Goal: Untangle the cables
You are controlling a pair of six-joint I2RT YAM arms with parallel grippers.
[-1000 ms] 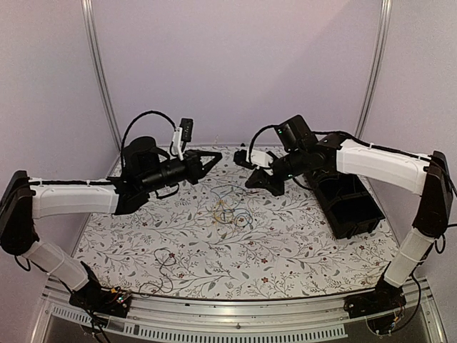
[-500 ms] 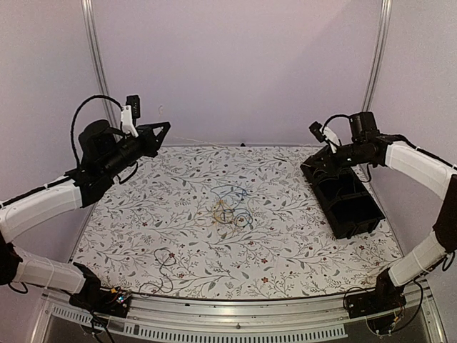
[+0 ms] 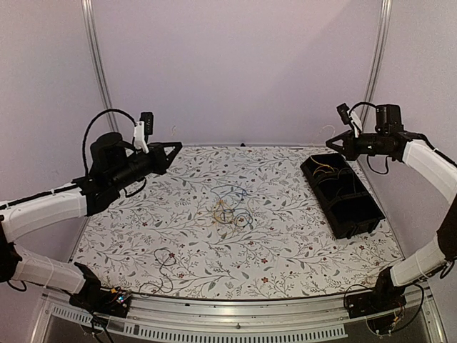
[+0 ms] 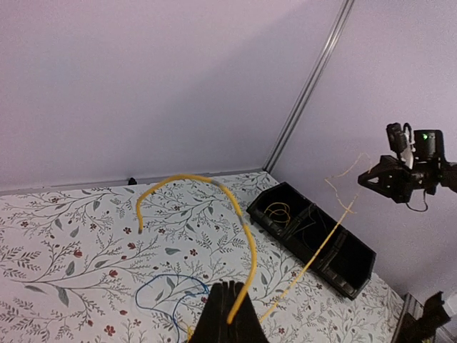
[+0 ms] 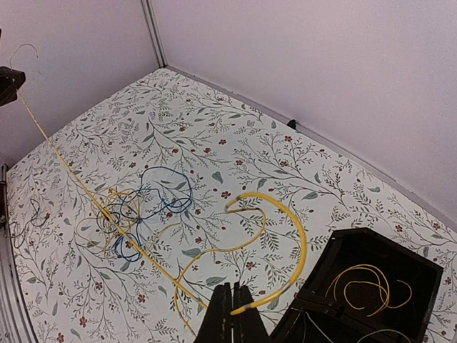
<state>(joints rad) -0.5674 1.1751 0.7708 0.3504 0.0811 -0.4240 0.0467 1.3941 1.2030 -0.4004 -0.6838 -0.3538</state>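
Note:
The cable tangle (image 3: 230, 209), yellow and blue wires, lies mid-table; it also shows in the right wrist view (image 5: 136, 207). My left gripper (image 3: 171, 150) is raised at the far left. In its wrist view it (image 4: 228, 287) is shut on a yellow cable (image 4: 246, 236) that arcs up from the jaws. My right gripper (image 3: 335, 143) is raised at the far right above the bin. In its wrist view it (image 5: 234, 287) is shut on the yellow cable (image 5: 300, 250). A thin yellow strand (image 5: 78, 179) runs taut between the two grippers. A blue cable (image 4: 161, 286) lies below the left gripper.
A black divided bin (image 3: 353, 230) stands at the right, with a coiled yellow wire (image 5: 368, 282) in one compartment; it shows in both wrist views (image 4: 275, 225) (image 5: 321, 275). A loose dark cable (image 3: 161, 266) lies near the front left edge. Walls close the back and sides.
Both arms have swung apart from above the tangle to the far left and far right. The yellow cable has come up with them and now stretches between the grippers.

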